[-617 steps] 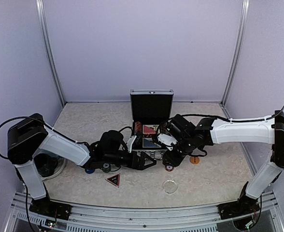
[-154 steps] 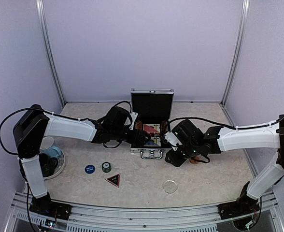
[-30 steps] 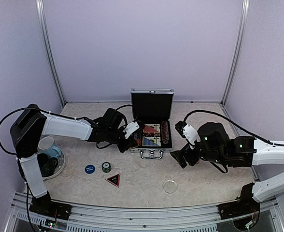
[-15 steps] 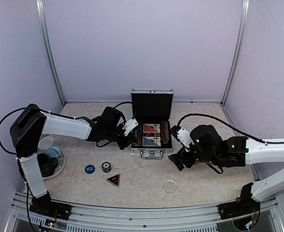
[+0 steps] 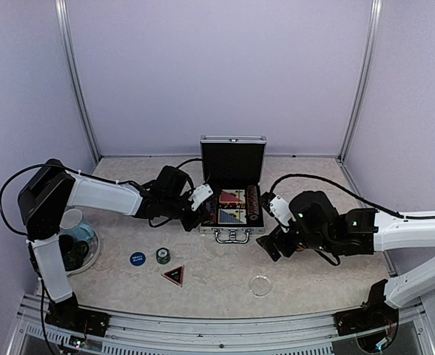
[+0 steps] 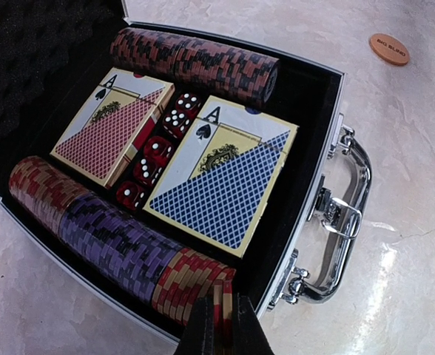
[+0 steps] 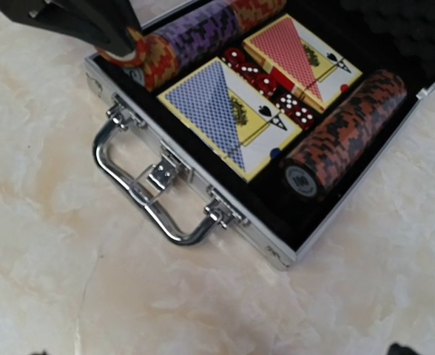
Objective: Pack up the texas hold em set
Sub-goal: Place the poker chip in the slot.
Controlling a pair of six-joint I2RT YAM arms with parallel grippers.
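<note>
Pinched edge-on between the closed jaws of the left gripper (image 6: 219, 325): a chip (image 6: 219, 294), at the near end of the chip row (image 6: 114, 237) inside the open briefcase (image 5: 232, 159), mid-table. Spread wide and empty beside the case: the right gripper (image 5: 271, 245). Best to seat the chip upright against the stack, then release gently. Hard to judge contact underneath, masked by fingers (image 6: 200, 334).

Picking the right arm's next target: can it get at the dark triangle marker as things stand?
Probably yes. The triangle marker lies flat in the open, nothing on it; the left gripper holds a chip up at the chip row. The right gripper is open and nothing seems to lie between them.
</note>
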